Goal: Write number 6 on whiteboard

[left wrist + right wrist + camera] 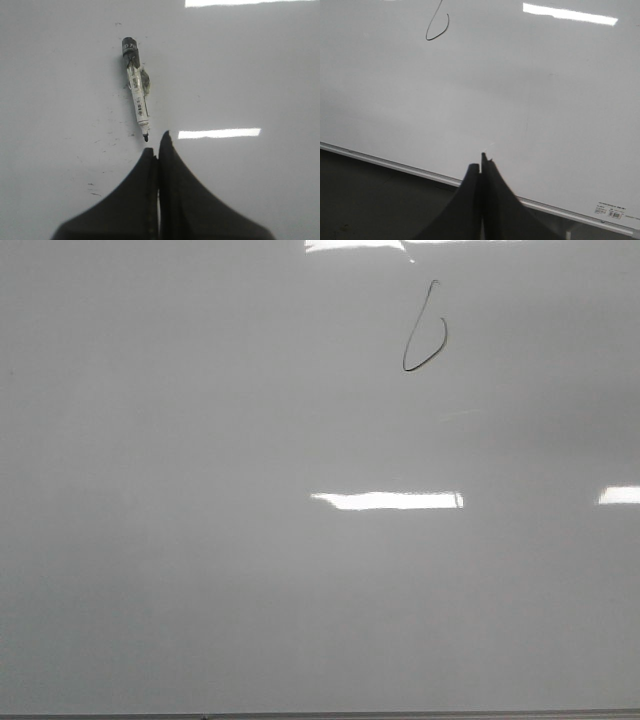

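Observation:
The number 6 [424,330] is a thin dark pen line with a pointed loop, drawn near the far edge of the whiteboard [200,540]. It also shows in the right wrist view [437,26]. A marker pen [136,88] with a black cap end lies flat on the board, uncapped tip toward my left gripper [158,146]. The left gripper is shut and empty, just short of the tip. My right gripper [481,164] is shut and empty, over the board's near edge. Neither gripper shows in the front view.
The board's thin metal edge strip [395,164] runs across the right wrist view, with a dark surface beyond it. A small label [611,210] sits in the board's corner. Faint ink smudges [105,145] mark the board near the pen.

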`<state>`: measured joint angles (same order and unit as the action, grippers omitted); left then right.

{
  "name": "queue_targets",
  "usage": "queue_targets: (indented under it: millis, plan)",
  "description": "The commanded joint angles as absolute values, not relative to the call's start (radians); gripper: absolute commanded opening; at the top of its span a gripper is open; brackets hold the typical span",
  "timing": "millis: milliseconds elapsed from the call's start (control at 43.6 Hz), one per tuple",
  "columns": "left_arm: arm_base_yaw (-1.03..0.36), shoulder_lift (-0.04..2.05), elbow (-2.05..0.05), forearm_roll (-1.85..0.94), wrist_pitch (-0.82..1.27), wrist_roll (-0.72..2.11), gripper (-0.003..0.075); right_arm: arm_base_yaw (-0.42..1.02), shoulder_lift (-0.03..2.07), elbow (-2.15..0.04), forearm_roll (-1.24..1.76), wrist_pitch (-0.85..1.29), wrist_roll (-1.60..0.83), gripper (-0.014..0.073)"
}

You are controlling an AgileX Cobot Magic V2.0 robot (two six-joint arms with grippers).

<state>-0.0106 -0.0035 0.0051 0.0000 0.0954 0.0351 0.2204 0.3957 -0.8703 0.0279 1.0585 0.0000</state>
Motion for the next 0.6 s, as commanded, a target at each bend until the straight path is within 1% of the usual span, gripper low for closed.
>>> queue_targets:
  millis: [0,183,573]
  plan:
    - [-0.014,-0.019,0.009,-0.026,0.000,0.068,-0.0020,0.217,0.407,-0.890,0.017,0.986,-0.008,-0.0068]
    - [-0.014,-0.019,0.009,-0.026,-0.096,0.068,-0.0020,0.217,0.407,-0.890,0.017,0.986,-0.008,-0.0068]
    - [-0.014,-0.019,0.009,-0.026,-0.100,0.068,-0.0020,0.217,0.407,-0.890,0.017,0.986,-0.008,-0.0068]
